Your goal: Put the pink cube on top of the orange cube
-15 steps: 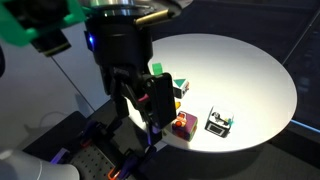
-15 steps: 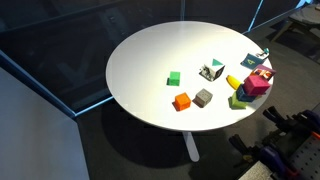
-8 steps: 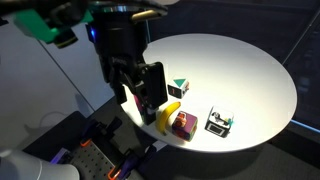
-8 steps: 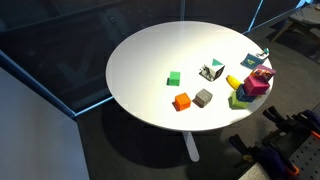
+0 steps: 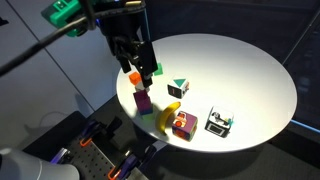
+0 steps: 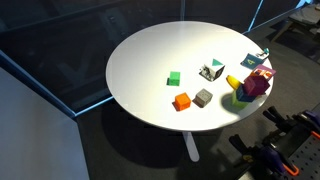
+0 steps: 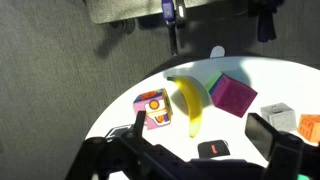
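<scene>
The pink cube [image 5: 143, 100] sits near the table's edge beside a yellow banana [image 5: 165, 118]; it also shows in the other exterior view [image 6: 256, 85] and in the wrist view [image 7: 232, 95]. The orange cube [image 5: 134, 76] sits apart from it on the table, seen also in an exterior view [image 6: 181, 101] and at the right edge of the wrist view [image 7: 312, 127]. My gripper [image 5: 140, 62] hangs above the table near the orange cube. In the wrist view the gripper [image 7: 205, 132] is open and empty, high above the banana and pink cube.
On the round white table [image 5: 250, 70] are a green cube [image 6: 174, 78], a grey cube [image 6: 203, 97], a multicoloured box [image 7: 154, 110], a black-and-white box [image 5: 218, 123] and another patterned box [image 5: 178, 88]. Dark floor surrounds the table.
The arm has moved sideways, uncovering the orange and pink cubes in an exterior view. No object on the table has moved.
</scene>
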Robot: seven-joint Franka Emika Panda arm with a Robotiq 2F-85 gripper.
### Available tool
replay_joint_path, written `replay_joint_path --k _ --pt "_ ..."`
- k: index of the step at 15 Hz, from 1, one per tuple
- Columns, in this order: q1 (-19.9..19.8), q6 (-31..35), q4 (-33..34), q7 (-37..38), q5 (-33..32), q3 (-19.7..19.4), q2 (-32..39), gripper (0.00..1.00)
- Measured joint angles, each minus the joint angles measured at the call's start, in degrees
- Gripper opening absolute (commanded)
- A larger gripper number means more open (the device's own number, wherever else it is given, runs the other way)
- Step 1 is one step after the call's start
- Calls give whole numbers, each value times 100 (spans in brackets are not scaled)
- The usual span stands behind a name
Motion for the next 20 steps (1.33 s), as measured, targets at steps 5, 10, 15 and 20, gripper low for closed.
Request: replay_joint_path --k 5,10,15,20 --pt "125 915 -250 574 477 335 303 100" --pt "165 1621 -411 910 859 512 884 100" --pt "166 2041 -450 1474 1072 654 1470 100" --pt "174 2454 -451 1914 1110 830 1925 100"
